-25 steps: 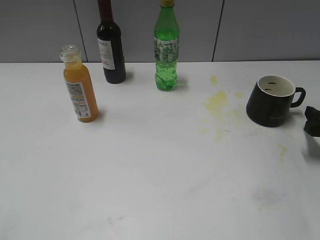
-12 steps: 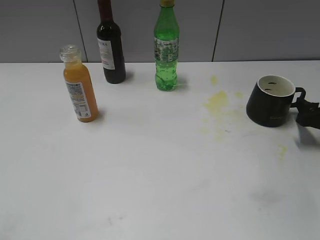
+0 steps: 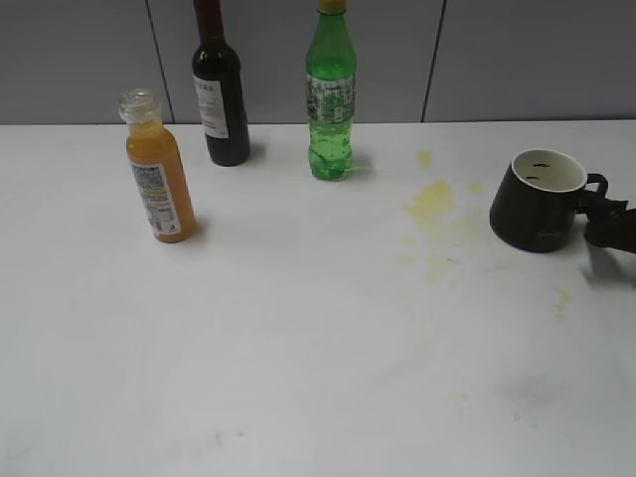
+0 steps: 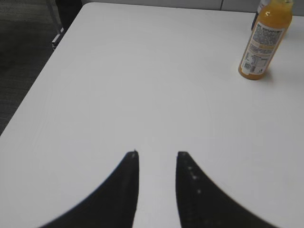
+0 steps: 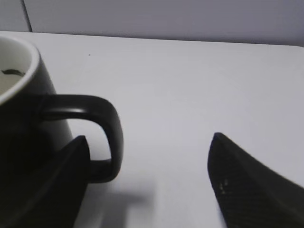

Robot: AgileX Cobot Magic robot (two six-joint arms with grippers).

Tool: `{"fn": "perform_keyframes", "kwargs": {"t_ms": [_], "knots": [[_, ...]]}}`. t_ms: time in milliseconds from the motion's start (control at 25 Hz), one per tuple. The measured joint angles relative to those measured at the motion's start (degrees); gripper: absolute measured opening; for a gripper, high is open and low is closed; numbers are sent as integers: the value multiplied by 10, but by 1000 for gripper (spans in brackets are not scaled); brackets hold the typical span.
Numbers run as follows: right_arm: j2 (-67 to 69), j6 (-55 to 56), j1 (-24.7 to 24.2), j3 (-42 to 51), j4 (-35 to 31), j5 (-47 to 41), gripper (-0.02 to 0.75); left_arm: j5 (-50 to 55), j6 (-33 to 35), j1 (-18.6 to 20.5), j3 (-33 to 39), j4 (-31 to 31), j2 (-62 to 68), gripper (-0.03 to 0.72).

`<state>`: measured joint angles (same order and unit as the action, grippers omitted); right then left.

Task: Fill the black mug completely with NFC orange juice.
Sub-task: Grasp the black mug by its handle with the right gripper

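Note:
The black mug [image 3: 537, 204] stands upright at the right of the white table, cream inside with small dark marks, its handle [image 3: 594, 186] pointing right. My right gripper [image 3: 611, 224] is open just right of the handle. In the right wrist view the mug [image 5: 19, 118] fills the left, and its handle [image 5: 107, 133] lies between the open gripper's [image 5: 148, 140] fingers, close to the left one. The NFC orange juice bottle [image 3: 159, 179] stands uncapped at the far left; it also shows in the left wrist view [image 4: 263, 42]. My left gripper [image 4: 158, 154] is open and empty over bare table, well short of the bottle.
A dark wine bottle [image 3: 221, 99] and a green soda bottle [image 3: 330, 99] stand at the back by the grey wall. Yellowish stains [image 3: 432, 204] mark the table left of the mug. The table's left edge [image 4: 42, 80] drops to dark floor.
My right gripper has moved left from the right edge up to the mug's handle. The mug and the bottles have not moved.

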<state>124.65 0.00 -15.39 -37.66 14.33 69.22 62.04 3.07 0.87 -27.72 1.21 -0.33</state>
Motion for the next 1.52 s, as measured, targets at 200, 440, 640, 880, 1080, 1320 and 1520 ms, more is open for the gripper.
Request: {"fn": "perform_keyframes", "kwargs": {"t_ms": [200, 440, 640, 880, 1080, 1320, 1520], "knots": [[17, 4, 0, -13, 6, 0, 586, 0, 0, 0, 0, 0, 0, 219], [30, 7, 0, -28, 13, 8, 586, 0, 0, 0, 0, 0, 0, 219], [34, 8, 0, -40, 17, 8, 586, 0, 0, 0, 0, 0, 0, 219], [55, 23, 0, -74, 44, 7, 586, 0, 0, 0, 0, 0, 0, 219], [71, 32, -1, -100, 66, 8, 449, 0, 0, 0, 0, 0, 0, 219], [75, 41, -1, -110, 101, 11, 48, 0, 0, 0, 0, 0, 0, 219], [75, 45, 4, -110, 99, 12, 45, 0, 0, 0, 0, 0, 0, 219]]}}
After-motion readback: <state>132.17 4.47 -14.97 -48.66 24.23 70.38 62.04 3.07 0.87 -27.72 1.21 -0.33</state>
